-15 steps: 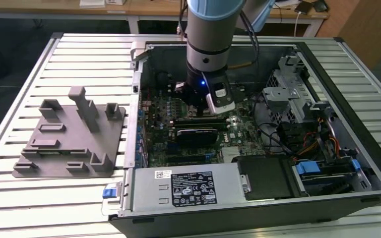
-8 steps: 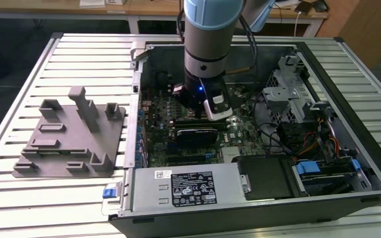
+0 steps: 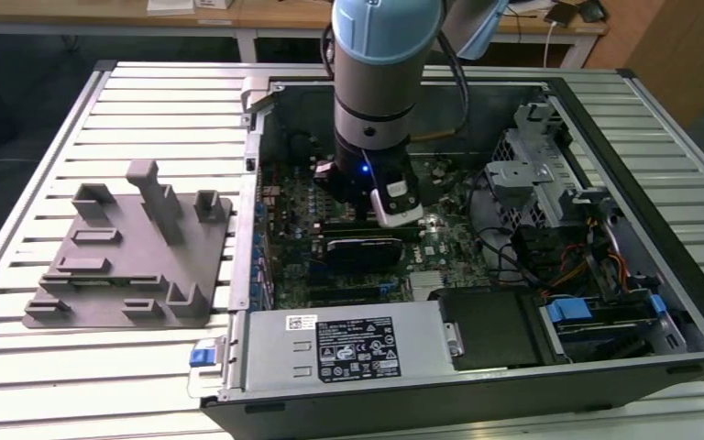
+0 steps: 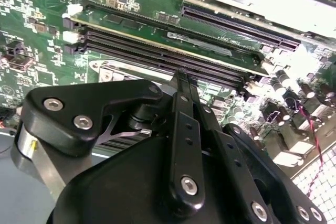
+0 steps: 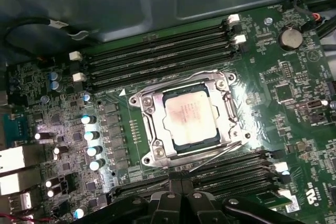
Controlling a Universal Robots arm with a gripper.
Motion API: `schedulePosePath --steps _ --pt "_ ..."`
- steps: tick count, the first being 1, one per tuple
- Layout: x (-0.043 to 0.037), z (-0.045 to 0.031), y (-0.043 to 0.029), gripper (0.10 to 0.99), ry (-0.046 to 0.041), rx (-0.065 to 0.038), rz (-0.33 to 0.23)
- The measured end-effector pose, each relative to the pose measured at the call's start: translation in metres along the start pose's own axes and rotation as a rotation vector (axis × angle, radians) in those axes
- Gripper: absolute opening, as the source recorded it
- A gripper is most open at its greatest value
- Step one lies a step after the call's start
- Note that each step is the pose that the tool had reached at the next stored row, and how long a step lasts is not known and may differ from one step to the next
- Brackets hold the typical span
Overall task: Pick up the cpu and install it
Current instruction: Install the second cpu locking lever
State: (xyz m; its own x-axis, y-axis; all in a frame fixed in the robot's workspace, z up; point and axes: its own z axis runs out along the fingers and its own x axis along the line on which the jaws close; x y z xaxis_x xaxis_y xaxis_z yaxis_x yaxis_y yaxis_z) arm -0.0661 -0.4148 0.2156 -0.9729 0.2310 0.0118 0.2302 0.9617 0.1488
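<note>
- Cpu [image 5: 190, 116] lying flat in the socket frame [image 5: 144, 129] on the motherboard [image 5: 294, 77], silver top up, edges square to the frame, between two banks of memory slots [image 5: 157, 56].
- Gripper [image 5: 178, 182] above the board and beside the socket in the first wrist view, clear of the chip; no contact with it.
- Fingers [image 4: 181, 108] pressed together in the second wrist view, a thin seam between them and nothing gripped.
- From the exterior view: arm [image 3: 383, 73] reaching straight down into the open computer case [image 3: 254, 137], gripper [image 3: 398, 215] low over the board near the middle.
- Grey tray [image 3: 120, 266] with upright posts on the slatted table outside the case, towards the exterior view's left, well apart from the gripper; no chip visible on it.
- Judged step: pick and carry done, chip set in its seat; late in the task, at or just past release.
- Cannot tell whether the chip is fully home or whether the retention frame is latched; a thin lever wire [image 5: 210, 156] shows along one side of the socket.
- Any further move calls for a vertical path clear of the memory slots and no sideways push on the chip, since a skewed chip could harm the socket contacts.
</note>
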Motion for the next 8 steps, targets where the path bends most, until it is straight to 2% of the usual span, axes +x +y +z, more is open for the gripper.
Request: schedulePosePath --steps 3,8 --pt "0.0001 0.0013 -0.0002 0.106 0.0041 0.0 -0.027" --pt "0.0001 0.0036 -0.0006 0.106 0.0172 -0.001 -0.111"
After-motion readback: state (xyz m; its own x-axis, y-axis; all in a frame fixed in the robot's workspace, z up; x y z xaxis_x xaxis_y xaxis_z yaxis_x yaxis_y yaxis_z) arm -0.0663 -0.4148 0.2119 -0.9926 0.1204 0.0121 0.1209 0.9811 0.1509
